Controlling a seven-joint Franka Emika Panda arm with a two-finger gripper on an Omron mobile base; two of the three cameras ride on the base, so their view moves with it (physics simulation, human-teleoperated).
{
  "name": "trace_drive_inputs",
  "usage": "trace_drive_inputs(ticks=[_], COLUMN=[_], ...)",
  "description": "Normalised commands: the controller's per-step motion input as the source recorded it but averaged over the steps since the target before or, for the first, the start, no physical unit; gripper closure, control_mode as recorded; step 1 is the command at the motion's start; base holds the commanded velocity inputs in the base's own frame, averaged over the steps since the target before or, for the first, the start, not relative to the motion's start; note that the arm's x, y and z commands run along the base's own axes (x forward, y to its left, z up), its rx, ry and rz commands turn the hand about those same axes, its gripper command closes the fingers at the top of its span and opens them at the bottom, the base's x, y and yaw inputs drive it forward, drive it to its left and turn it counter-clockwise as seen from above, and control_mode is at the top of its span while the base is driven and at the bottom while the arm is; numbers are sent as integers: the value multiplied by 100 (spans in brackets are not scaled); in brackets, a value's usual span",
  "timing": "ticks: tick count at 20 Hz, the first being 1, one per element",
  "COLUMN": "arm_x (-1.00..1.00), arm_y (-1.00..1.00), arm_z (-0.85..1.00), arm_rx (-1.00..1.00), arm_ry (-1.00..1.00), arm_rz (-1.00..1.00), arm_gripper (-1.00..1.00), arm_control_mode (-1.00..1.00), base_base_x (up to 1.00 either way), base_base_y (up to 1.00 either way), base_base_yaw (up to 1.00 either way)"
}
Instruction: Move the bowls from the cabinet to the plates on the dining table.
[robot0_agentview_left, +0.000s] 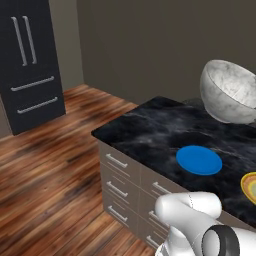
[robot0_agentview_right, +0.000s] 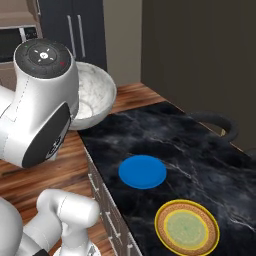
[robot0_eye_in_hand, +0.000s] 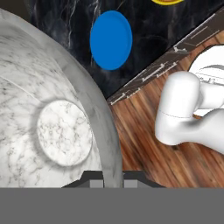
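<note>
From the left base view, the marbled bowl (robot0_agentview_left: 229, 90) hangs tilted in the air over the far side of the black surface (robot0_agentview_left: 150, 130). The blue plate (robot0_agentview_left: 199, 160) lies flat on it, and the yellow plate (robot0_agentview_left: 250, 187) peeks in at the right edge. A dark fridge (robot0_agentview_left: 31, 60) stands across the wooden floor (robot0_agentview_left: 55, 170).

From the right base view, the bowl (robot0_agentview_right: 95, 95) is up high, behind the big white arm. The blue plate (robot0_agentview_right: 142, 171) and the yellow plate (robot0_agentview_right: 187, 227) lie near each other on the surface (robot0_agentview_right: 210, 160).

In the hand view, the pincer (robot0_eye_in_hand: 113, 181) is pinched tight on the rim of the bowl (robot0_eye_in_hand: 52, 122). The blue plate (robot0_eye_in_hand: 111, 40) is far below.
</note>
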Motion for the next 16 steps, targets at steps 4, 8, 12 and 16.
trace_drive_inputs(ticks=[4, 8, 12, 16], arm_x=[0, 0, 0, 0], arm_y=[0, 0, 0, 0], arm_z=[0, 0, 0, 0], arm_rx=[0, 0, 0, 0], arm_ry=[0, 0, 0, 0], arm_rz=[0, 0, 0, 0], arm_gripper=[100, 100, 100, 100], arm_control_mode=[100, 100, 100, 100], base_base_x=[0, 0, -11, 0], base_base_y=[0, 0, -24, -2], base_base_yaw=[-25, -25, -16, -25])
